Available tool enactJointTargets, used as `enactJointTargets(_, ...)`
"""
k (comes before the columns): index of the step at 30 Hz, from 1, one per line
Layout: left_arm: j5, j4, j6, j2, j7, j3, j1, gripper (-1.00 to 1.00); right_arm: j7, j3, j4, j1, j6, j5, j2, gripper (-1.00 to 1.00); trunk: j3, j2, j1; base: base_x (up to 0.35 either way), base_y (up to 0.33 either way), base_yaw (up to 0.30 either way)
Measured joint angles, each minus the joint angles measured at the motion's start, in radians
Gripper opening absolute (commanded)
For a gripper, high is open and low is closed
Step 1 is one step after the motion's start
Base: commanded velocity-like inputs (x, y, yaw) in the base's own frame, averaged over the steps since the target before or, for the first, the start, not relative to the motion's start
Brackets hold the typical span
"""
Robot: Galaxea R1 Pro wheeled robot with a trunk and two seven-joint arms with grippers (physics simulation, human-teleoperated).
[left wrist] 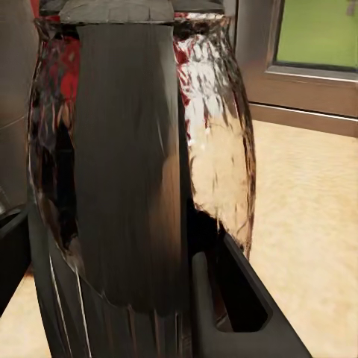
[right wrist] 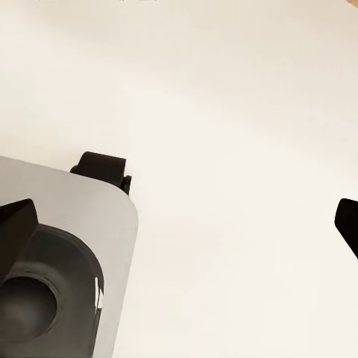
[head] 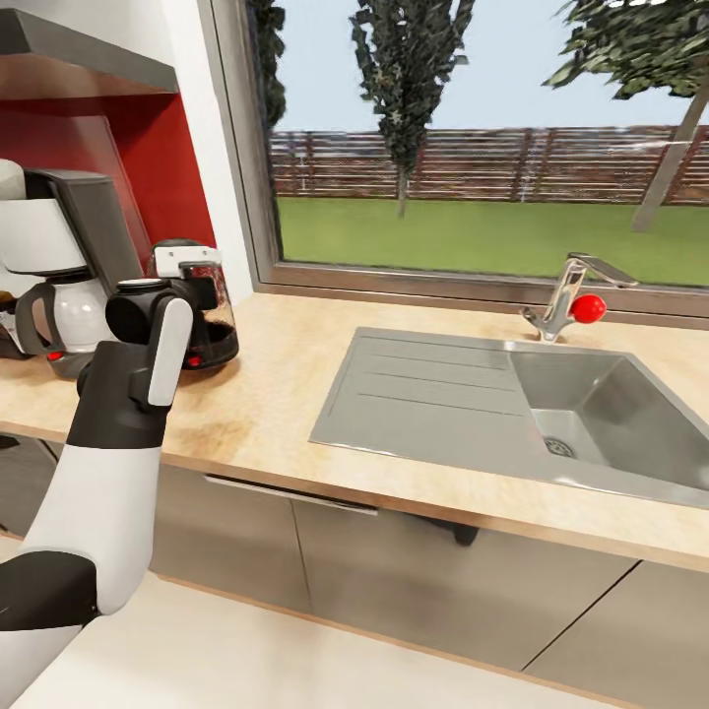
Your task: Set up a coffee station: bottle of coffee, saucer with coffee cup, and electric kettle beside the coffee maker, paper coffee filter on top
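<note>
Two tools: left tool (left wrist: pixel 160 298) clamped on electric kettle (head: pixel 202 315) beside coffee maker (head: pixel 54 266); right tool (right wrist: pixel 186 224) spread wide

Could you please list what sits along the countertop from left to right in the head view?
Coffee maker → electric kettle, with the left arm in front of it → drainboard → sink basin, with the tap and its red knob behind it.

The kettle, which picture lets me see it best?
The head view: the kettle stands whole on the countertop beside the coffee maker, partly behind the left arm. The left wrist view shows just its glass and black handle, very close.
</note>
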Motion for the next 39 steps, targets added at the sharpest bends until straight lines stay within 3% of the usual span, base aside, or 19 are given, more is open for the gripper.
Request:
enactJointTargets(21, -0.001, 0.000, 0.000, 0.000, 0.000, 0.000, 0.000, -1.00, 0.000, 0.000, 0.000, 0.000, 0.000, 0.000, 0.000, 1.00, 0.000, 0.000, 0.000, 0.027, 0.032, 0.000)
enactJointTargets(39, 0.000, 0.000, 0.000, 0.001, 0.000, 0.000, 0.000, -1.00, 0.000, 0.000, 0.000, 0.000, 0.000, 0.000, 0.000, 1.00, -0.014, 0.000, 0.000, 0.000, 0.000, 0.000)
